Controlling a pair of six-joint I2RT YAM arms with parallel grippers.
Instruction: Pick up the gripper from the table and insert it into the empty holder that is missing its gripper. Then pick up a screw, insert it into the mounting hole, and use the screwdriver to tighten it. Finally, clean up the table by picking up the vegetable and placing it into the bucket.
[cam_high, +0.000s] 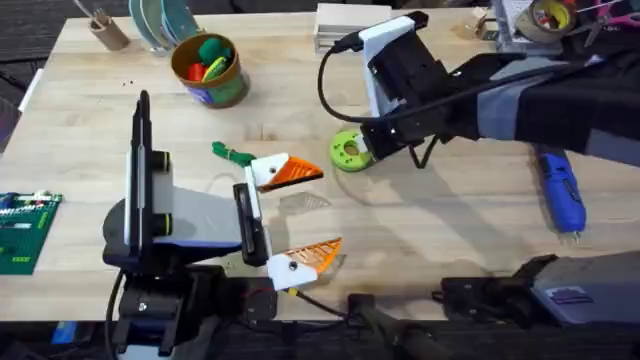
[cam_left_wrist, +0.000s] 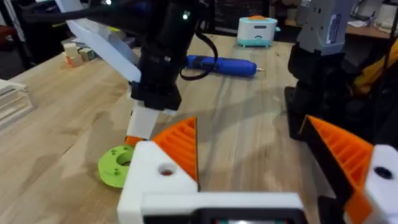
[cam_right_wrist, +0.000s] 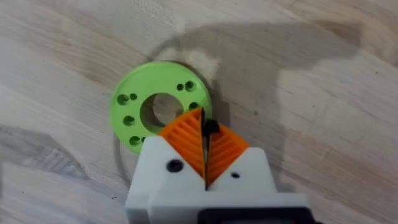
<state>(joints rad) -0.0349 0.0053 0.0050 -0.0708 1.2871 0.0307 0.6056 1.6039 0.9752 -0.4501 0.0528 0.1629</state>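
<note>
My right gripper (cam_right_wrist: 205, 124) hangs over the bright green disc (cam_right_wrist: 158, 106), its orange pads shut on a small dark screw (cam_right_wrist: 211, 128). Overhead, it sits at the disc (cam_high: 350, 150) in mid-table. My left gripper (cam_high: 312, 212) stands open with nothing between its fingers. Both of its white mounts carry orange tips, and the far mount shows a mounting hole (cam_left_wrist: 166, 169). I cannot tell which tip is the task's gripper. The dark-green vegetable (cam_high: 232, 153) lies on the table (cam_high: 440, 230), just left of the left arm's far tip. The blue screwdriver (cam_high: 560, 190) lies at the right. The bucket (cam_high: 210, 70) stands at the back left.
A green baseplate (cam_high: 25, 230) lies at the left edge. Plates (cam_high: 160, 20) and a small cup (cam_high: 110, 32) stand at the back left, a white box (cam_high: 345, 25) at the back middle, and a tape roll (cam_high: 545, 18) at the back right. The bucket holds colourful toys.
</note>
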